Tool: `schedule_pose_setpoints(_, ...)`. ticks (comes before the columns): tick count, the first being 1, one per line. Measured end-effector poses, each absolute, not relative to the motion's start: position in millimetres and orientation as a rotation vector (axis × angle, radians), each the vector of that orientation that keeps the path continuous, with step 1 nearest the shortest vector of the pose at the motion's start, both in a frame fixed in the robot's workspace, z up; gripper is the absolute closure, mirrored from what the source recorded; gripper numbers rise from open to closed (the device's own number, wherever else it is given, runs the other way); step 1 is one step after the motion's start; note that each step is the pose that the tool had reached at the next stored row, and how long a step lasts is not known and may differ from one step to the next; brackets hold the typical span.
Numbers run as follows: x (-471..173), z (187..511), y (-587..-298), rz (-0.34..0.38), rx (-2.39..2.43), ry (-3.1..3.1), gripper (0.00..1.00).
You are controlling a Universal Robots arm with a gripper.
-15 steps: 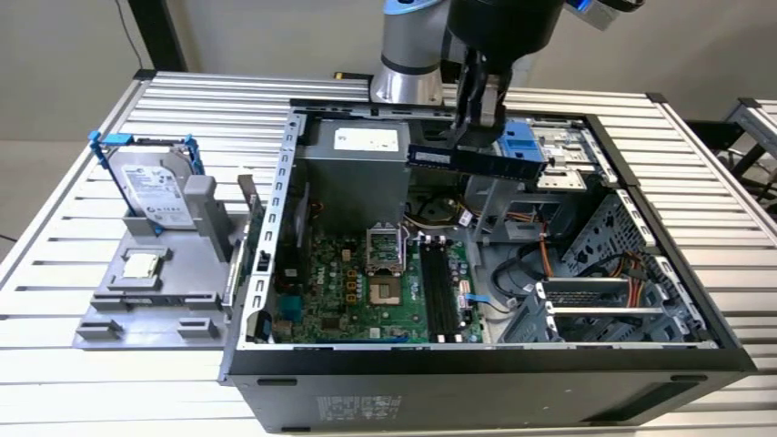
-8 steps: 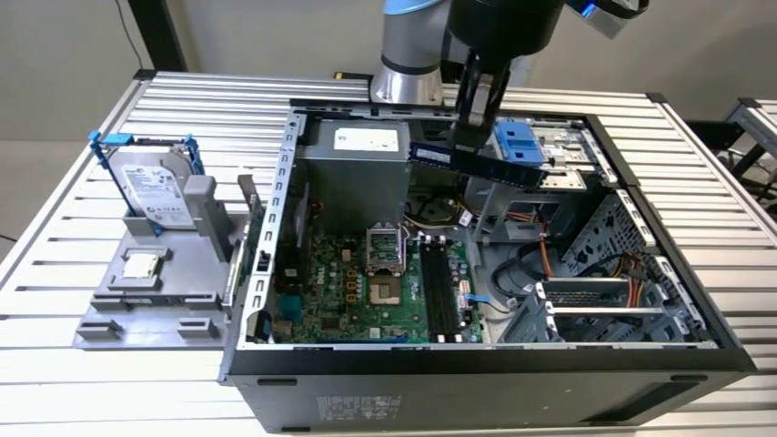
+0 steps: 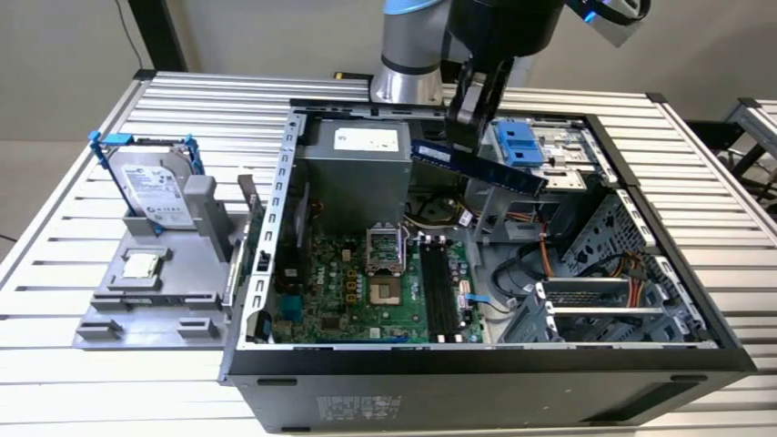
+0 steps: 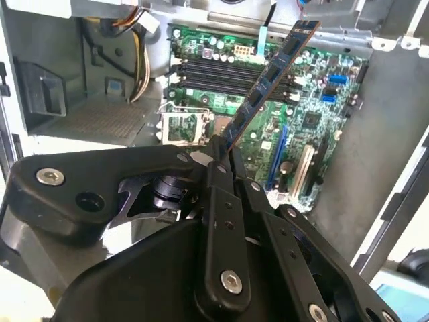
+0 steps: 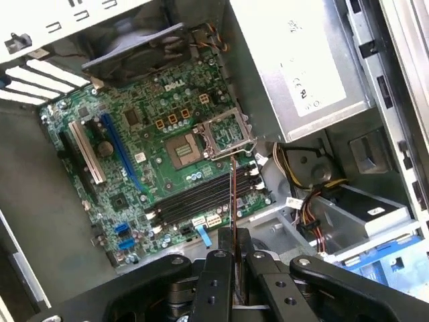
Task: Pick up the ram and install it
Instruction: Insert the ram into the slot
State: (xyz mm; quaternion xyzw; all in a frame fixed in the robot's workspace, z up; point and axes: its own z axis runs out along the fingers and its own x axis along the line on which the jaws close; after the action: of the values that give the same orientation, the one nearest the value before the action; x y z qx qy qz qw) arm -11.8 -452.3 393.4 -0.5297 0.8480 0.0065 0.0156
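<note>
The gripper (image 3: 461, 127) is pinched shut on the middle part of the ram (image 3: 492, 170), held tilted well above the black memory slots (image 3: 439, 289), so the long stick could pivot in the grip and jam crookedly.

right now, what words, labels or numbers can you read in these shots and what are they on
Nothing can be quoted reliably. Print stands on:
drive, white label: too small to read.
power supply, white label: too small to read.
ram, pale sticker: too small to read.
case, front label: too small to read.
motherboard, white maker's mark and tiny codes: not quoted.
</note>
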Motion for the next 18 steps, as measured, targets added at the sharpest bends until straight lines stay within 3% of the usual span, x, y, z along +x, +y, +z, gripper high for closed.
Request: schedule_pose_setpoints(18, -11.7, 392.1, -452.3, 0.012, -1.195, 2.870, 1.00)
